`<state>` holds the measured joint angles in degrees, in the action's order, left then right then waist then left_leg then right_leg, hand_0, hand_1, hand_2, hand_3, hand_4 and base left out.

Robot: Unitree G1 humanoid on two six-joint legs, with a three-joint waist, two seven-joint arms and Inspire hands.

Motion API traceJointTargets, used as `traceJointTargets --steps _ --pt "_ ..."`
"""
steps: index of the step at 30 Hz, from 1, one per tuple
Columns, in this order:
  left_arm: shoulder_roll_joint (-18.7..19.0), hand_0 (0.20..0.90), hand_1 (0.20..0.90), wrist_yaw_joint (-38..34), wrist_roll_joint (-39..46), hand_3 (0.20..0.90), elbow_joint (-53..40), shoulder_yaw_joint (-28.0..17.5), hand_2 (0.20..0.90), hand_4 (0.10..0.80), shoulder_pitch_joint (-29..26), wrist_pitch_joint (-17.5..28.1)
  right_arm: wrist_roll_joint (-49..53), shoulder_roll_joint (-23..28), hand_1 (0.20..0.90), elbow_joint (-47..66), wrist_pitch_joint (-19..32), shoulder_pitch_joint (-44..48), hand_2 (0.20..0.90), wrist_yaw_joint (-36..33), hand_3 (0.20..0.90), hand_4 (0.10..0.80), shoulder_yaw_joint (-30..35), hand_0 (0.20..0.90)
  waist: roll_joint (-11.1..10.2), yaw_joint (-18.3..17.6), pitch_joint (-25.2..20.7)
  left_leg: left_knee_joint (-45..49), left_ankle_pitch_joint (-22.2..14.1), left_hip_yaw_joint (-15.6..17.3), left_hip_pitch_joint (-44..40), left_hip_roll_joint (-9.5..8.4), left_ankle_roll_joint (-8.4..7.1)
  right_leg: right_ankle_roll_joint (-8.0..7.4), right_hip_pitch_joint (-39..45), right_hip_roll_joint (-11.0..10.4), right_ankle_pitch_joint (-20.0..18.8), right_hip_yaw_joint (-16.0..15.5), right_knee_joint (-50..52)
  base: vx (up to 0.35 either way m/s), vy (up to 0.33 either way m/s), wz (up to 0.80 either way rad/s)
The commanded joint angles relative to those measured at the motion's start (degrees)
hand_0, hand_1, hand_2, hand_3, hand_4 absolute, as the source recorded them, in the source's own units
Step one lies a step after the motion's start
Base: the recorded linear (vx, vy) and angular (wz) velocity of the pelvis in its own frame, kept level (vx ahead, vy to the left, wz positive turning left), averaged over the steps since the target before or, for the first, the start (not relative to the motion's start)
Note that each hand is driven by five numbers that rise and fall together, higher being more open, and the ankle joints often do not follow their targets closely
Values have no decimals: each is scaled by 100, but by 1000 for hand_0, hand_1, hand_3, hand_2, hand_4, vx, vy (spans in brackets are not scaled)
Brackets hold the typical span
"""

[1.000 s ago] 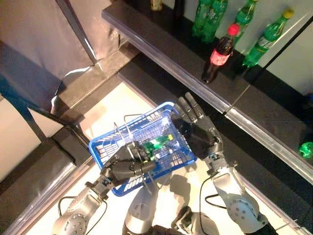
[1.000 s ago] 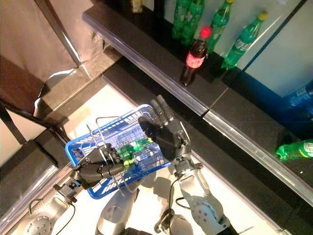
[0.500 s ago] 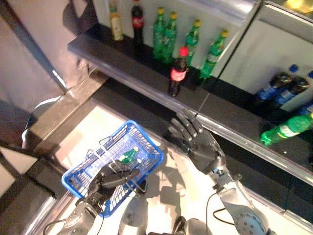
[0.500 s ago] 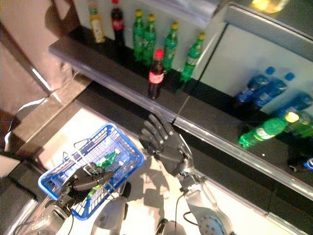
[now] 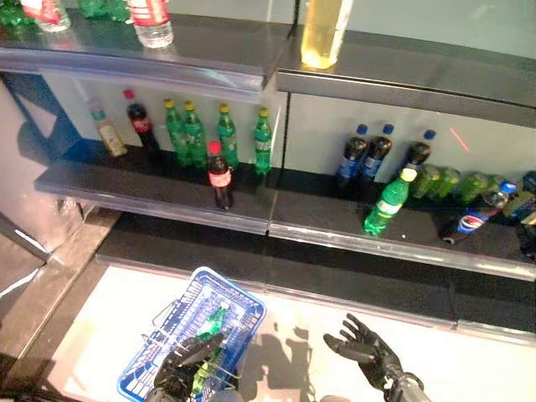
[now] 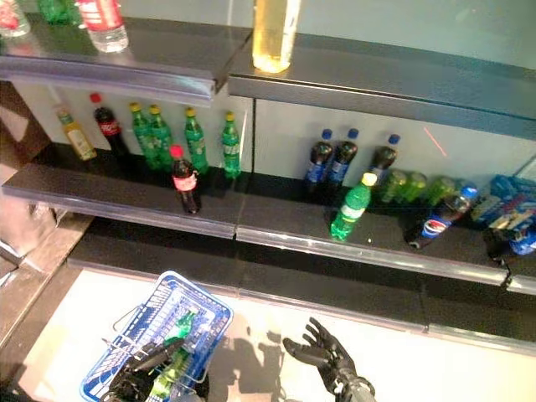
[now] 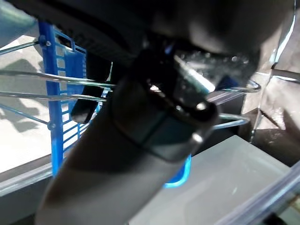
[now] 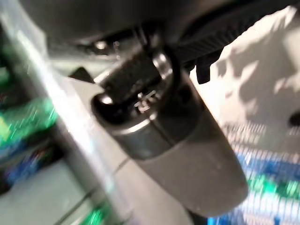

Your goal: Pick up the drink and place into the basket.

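The blue basket (image 5: 233,305) hangs at the lower left, held up by its thin wire handles (image 7: 70,75). My left hand (image 5: 186,364) is shut on the handles. A green drink bottle (image 5: 214,319) lies inside the basket. My right hand (image 5: 365,348) is open and empty, fingers spread, low at the right of the basket and apart from it. It also shows in the right eye view (image 6: 322,352).
Shelves (image 5: 167,201) run across the view ahead. On the lower shelf stand green bottles (image 5: 219,134), a dark cola bottle (image 5: 219,174) at the front edge, dark bottles with blue caps (image 5: 365,155) and a green bottle (image 5: 387,201). More bottles stand on the upper shelf (image 5: 151,17).
The camera has tilted up, bringing the whole shelving into view. My right hand has dropped back from beside the basket, still open. The basket stays in my left hand.
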<state>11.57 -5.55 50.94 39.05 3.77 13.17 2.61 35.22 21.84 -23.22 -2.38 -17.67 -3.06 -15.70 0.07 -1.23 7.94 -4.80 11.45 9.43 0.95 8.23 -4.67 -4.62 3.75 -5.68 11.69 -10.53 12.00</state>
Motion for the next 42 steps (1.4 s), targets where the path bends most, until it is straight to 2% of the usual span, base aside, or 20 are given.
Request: traceJointTargets --steps 1,4,5,7,8,9,11,12,19,24,25,27,31,32,34,36,39,40,41,42 --pt "256 300 300 216 -8 200 -446 -89 300 100 -229 744 -445 -129 900 182 89 462 900 -229 900 800 148 900 -82 85 70 386 -454 225 -214 227 -266 175 42 37 -938 -25 -872 -183 -148 -13" --pt "68 300 300 307 -51 200 146 -147 300 100 -345 692 -999 -183 900 -570 37 560 900 -446 900 800 316 900 -80 21 173 850 -245 433 94 324 -302 299 49 179 -960 -28 -965 -205 -152 -20" --pt "8 300 300 311 -36 200 313 -163 300 100 -391 681 -1140 -194 900 -819 77 608 900 -474 900 800 328 900 -148 13 199 1263 -481 385 141 152 -206 312 48 130 -993 -25 -998 -238 -177 2" --pt "-177 300 300 161 163 200 649 -298 300 100 -488 618 -1400 -226 900 -1432 -19 813 900 -515 900 800 287 900 -290 97 204 2032 -1177 40 281 -566 96 283 -14 26 -1151 68 -1127 -136 -94 4" --pt "-205 300 300 137 216 200 712 -330 300 100 -494 624 -1478 -232 900 -1540 -33 846 900 -498 900 800 288 900 -311 117 199 2182 -1267 -49 306 -708 145 275 -20 22 -1182 98 -1157 -92 -51 -67" --pt "-289 300 300 121 345 200 993 -446 300 100 -506 709 -1792 -258 900 -1945 2 935 900 -458 900 800 248 900 -338 197 173 2497 -1504 -411 335 -1198 292 228 -38 64 -1278 245 -1224 -46 -25 -84" --pt "-330 300 300 147 329 200 1203 -519 300 100 -529 727 -1974 -305 900 -2224 -11 975 900 -512 900 800 233 900 -318 224 91 2330 -1593 -580 250 -1450 381 164 -106 140 -1355 351 -1224 -5 27 -97" --pt "-280 300 300 185 184 200 1435 -588 300 100 -572 648 -2058 -417 900 -2575 32 1022 900 -582 900 800 271 900 -286 218 37 1813 -1807 -535 -49 -1385 460 105 -113 197 -1338 412 -1209 35 60 -77" --pt "-43 300 300 142 -218 200 1863 -613 300 100 -639 804 -1956 -728 900 -2740 173 930 900 -892 900 800 215 900 -238 94 21 1029 -1742 -526 -458 -1313 601 85 -372 445 -1054 398 -602 -10 -2 -42" --pt "106 300 300 429 -263 200 1949 -611 300 100 -656 784 -1991 -831 900 -3027 494 931 900 -833 900 800 267 900 -156 116 7 771 -1662 -358 -575 -1173 635 -170 -337 -71 -1316 410 -736 -71 -185 -77" --pt "150 300 300 459 -272 200 1998 -544 300 100 -724 711 -1934 -880 900 -3265 493 1078 900 -906 900 800 320 900 -104 108 -30 721 -1668 -291 -635 -1086 619 -379 -418 -467 -1623 436 -783 -49 -262 -13" --pt "177 300 300 407 -231 200 1962 -553 300 100 -764 652 -1982 -894 900 -3315 454 1180 900 -932 900 800 323 900 -72 132 -34 675 -1683 -217 -705 -982 567 -480 -465 -734 -1841 384 -835 -31 -306 -17" --pt "231 300 300 193 -82 200 1746 -651 300 100 -779 528 -2152 -861 900 -3213 235 1359 900 -790 900 800 141 900 -55 248 -46 719 -1672 84 -779 -592 375 -548 -380 -912 -1725 -85 -908 6 -489 -55" --pt "229 300 300 72 265 200 1659 -651 300 100 -797 527 -2268 -815 900 -3150 179 1395 900 -724 900 800 51 900 -87 254 -49 777 -1638 182 -773 -341 264 -468 -369 -804 -1609 -123 -925 37 -664 -78" --pt "181 300 300 -84 580 200 1601 -725 300 100 -840 545 -2340 -777 900 -3048 56 1401 900 -702 900 800 -6 900 -127 229 -45 879 -1607 223 -737 -138 181 -343 -393 -625 -1449 -107 -821 35 -509 -59" --pt "85 300 300 -94 677 200 1566 -946 300 100 -842 605 -2209 -708 900 -2914 -11 1372 900 -569 900 800 -182 900 -346 281 96 1785 -1379 170 -437 333 18 -24 -253 -280 -1255 -161 -813 62 -668 -46" --pt "28 300 300 -29 663 200 1600 -954 300 100 -836 726 -2271 -675 900 -2813 8 1303 900 -530 900 800 -225 900 -492 355 251 2666 -1104 167 48 500 81 195 -123 -67 -1217 -227 -889 33 -537 -18" --pt "17 300 300 -21 682 200 1582 -955 300 100 -821 723 -2318 -665 900 -2789 38 1269 900 -528 900 800 -226 900 -526 374 300 2908 -1088 152 186 497 122 252 -95 -11 -1203 -260 -892 75 -463 -51" --pt "12 300 300 14 700 200 1552 -916 300 100 -727 698 -2376 -607 900 -2863 123 1260 900 -516 900 800 -261 900 -580 518 419 3255 -1232 -146 463 9 320 310 -24 62 -1186 -253 -879 99 -384 -75" --pt "-15 300 300 42 683 200 1563 -923 300 100 -688 706 -2402 -579 900 -2879 129 1278 900 -514 900 800 -274 900 -565 582 452 3277 -1280 -234 553 -257 395 312 -4 107 -1182 -221 -869 154 -356 -66"
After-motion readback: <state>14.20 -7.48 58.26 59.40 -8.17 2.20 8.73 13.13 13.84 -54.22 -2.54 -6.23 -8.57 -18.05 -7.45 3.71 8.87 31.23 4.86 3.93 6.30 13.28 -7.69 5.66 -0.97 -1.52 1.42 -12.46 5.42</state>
